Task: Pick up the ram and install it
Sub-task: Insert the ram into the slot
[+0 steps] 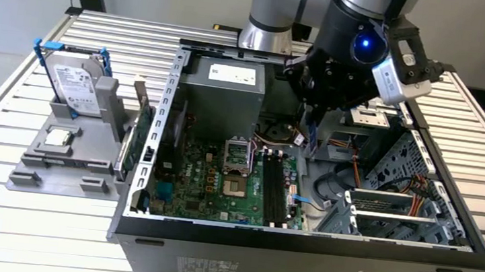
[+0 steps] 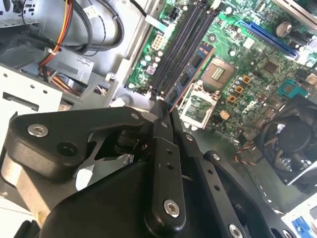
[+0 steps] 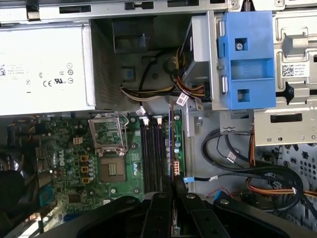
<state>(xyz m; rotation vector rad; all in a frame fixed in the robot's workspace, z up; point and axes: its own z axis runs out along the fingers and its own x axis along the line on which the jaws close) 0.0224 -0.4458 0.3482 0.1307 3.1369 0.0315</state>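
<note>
Tool (image 2: 163, 111) clamped on ram (image 2: 190, 74)

A large white label with lines of small print and certification marks covers the power supply (image 3: 44, 74) in the first wrist view. A white printed label fills the face of the hard drive (image 1: 77, 81) standing near the bench edge at the exterior view's left. A small barcode sticker sits on the metal drive cage (image 3: 295, 69). White lettering marks the motherboard (image 3: 58, 158). Any print on the ram (image 2: 190, 69) is too small to tell.
</note>
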